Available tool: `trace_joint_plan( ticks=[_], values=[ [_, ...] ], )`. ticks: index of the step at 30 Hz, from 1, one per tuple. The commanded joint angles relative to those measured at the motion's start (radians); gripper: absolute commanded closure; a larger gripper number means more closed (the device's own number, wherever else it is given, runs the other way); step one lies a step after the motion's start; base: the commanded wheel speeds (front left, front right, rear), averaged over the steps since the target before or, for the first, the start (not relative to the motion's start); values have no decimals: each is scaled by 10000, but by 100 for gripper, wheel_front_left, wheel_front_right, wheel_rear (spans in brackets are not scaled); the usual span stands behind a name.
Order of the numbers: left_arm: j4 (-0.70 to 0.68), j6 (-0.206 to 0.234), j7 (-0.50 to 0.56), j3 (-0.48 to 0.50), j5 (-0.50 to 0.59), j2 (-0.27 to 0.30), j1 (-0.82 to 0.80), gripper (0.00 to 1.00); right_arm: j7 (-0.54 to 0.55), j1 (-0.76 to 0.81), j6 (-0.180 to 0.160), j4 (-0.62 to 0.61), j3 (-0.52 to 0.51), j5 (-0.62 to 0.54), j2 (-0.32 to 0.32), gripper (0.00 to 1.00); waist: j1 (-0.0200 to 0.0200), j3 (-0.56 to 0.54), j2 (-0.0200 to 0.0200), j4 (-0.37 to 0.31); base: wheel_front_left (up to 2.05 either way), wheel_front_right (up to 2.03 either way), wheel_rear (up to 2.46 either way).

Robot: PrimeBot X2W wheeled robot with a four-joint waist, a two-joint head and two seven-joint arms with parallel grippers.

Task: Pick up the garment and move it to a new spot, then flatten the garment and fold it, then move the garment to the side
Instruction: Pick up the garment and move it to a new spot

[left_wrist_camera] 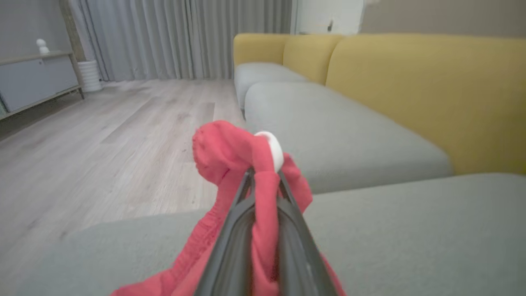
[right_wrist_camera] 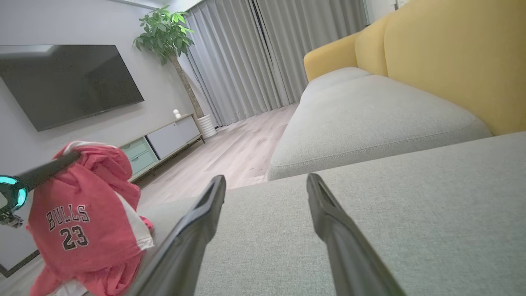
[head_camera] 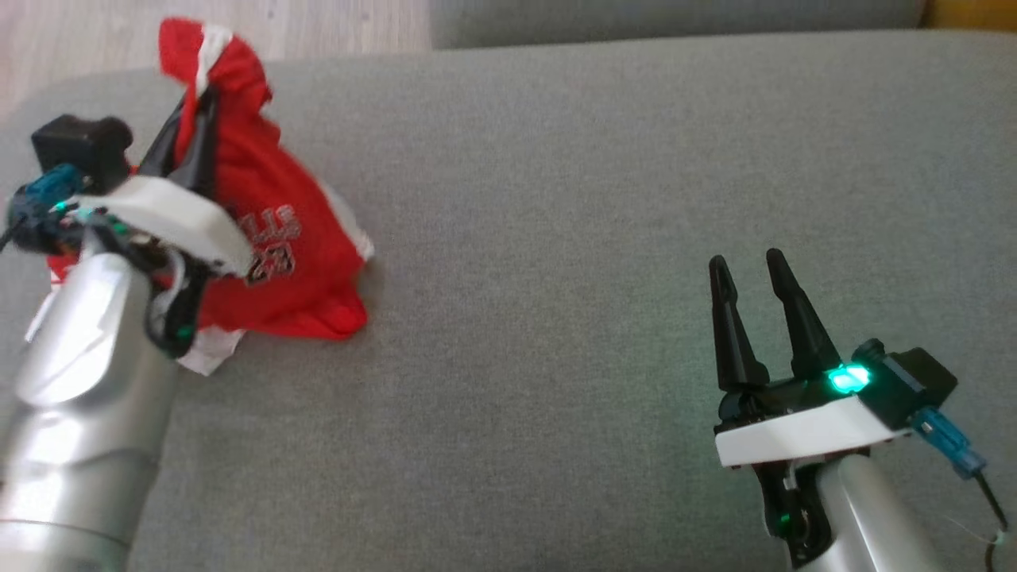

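Left gripper (head_camera: 195, 111) clamps a bunched fold of the red Bulls 23 jersey (head_camera: 278, 262), likely for carrying it elsewhere; right gripper (head_camera: 747, 266) stands open.

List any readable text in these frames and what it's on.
"BULLS": dark outlined letters on the red garment, seen in the right wrist view.
"23": directly below that word, on the same garment.
Head view: the same print appears slightly tilted, blurred and partly covered, so it can't be read cleanly there.
Nothing else carries readable text.
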Motion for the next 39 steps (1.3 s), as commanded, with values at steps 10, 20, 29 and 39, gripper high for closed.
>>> trace_joint_plan(
  ticks=[10,20,29,39],
  values=[
    [-3265,344,-338,236,-793,-733,-41,100,-107,-4,-7,-168,94,142,-39,0,0,-935,0,-379,0,0,0],
    [-4524,686,94,-596,-901,-1775,429,100,-107,-292,-7,-401,20,313,-39,0,0,-557,0,-1505,0,0,0],
    [-3855,872,-564,-1205,-1089,-2749,-178,100,-107,-991,-7,-771,223,907,-39,0,0,133,0,-3627,0,0,0],
    [-3180,783,-2549,-1945,-3589,-2924,-886,91,-107,-1102,-7,-1031,-2,1072,-39,0,0,471,0,-4241,0,0,0]
  ],
)
